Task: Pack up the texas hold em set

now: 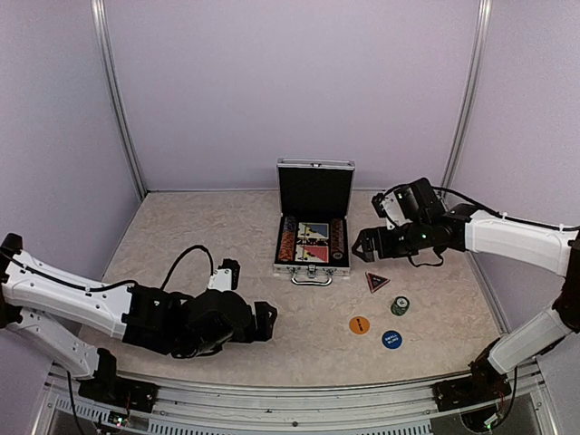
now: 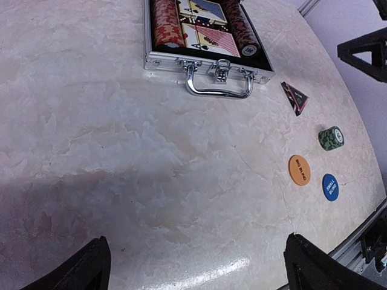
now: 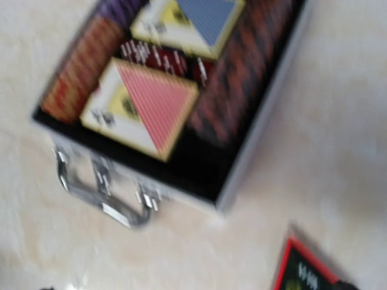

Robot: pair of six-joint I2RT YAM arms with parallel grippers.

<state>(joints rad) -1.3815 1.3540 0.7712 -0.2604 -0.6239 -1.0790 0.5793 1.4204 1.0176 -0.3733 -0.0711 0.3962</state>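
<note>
Robot lab test cell. A marble-look tabletop point(image 1: 199, 231) is boxed in by plain lilac panels point(image 1: 290, 91) held in alum. posts point(image 1: 119, 100) at its far corners. Slotted alum. rail point(image 1: 299, 410) is run along its near edge, w/ two arm bases point(image 1: 113, 391) bolted on & cables point(image 1: 189, 247) left exposed.

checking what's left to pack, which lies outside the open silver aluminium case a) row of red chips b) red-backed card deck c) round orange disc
c: the round orange disc lies on the table in front of the open silver aluminium case; the red-backed card deck and red chips sit inside it.
</note>
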